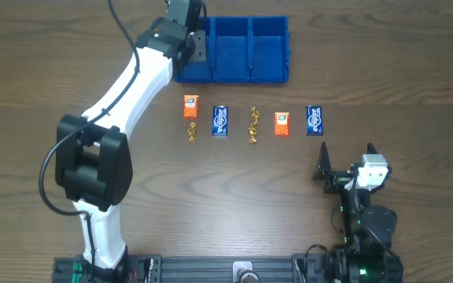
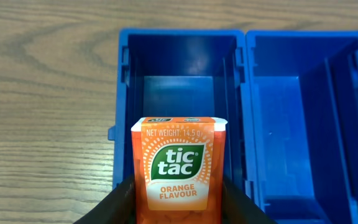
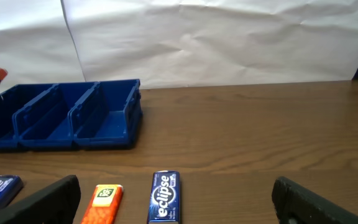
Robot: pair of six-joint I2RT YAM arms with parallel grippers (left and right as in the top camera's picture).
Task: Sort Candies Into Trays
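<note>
Overhead, a wooden table [image 1: 38,63] carries a blue tray [image 1: 250,77] of three compartments near its far edge. Between the tray and the arm bases lies a row of candies. From left to right these are a loose orange box [image 1: 190,106] with a small gold sweet [image 1: 193,132] just beside it, a blue pack [image 1: 220,120], a pair of gold sweets [image 1: 253,126], a second orange box [image 1: 281,124] and a second blue pack [image 1: 314,120]. A white backdrop [image 3: 229,37] hangs behind the table's far side.

The left arm [image 1: 132,86] stretches up and across to the tray's left end. Its left gripper [image 2: 178,210] is clenched on a held orange box [image 2: 180,165], upright between the fingers, above the left compartment [image 2: 179,93]. The right arm [image 1: 364,220] is folded low near its base. The right gripper [image 1: 347,151] rests with jaws spread apart, grasping nothing, pointing toward the candy row, near the second blue pack but apart from it.
</note>
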